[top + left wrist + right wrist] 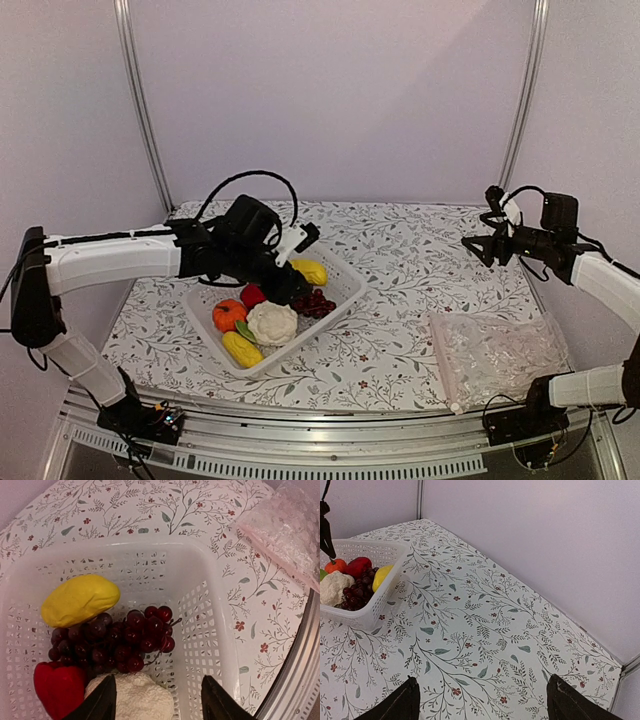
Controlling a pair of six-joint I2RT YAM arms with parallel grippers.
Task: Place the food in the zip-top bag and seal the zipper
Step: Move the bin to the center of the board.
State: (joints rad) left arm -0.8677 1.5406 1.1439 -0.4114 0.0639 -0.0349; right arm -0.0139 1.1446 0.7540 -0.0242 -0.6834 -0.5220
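The left gripper [158,681] hangs in the white slotted plastic basket [150,567] toward the tabletop's front-left, fingers spread above the grapes beside the knobbly white toy cauliflower [137,696]; whether they touch it I can't quite tell. Closing could snag the dark red grapes [120,640]. The clear crinkly zip-top bag [497,357] lies flat and limp at the front-right corner. The right gripper [482,682] gapes empty.
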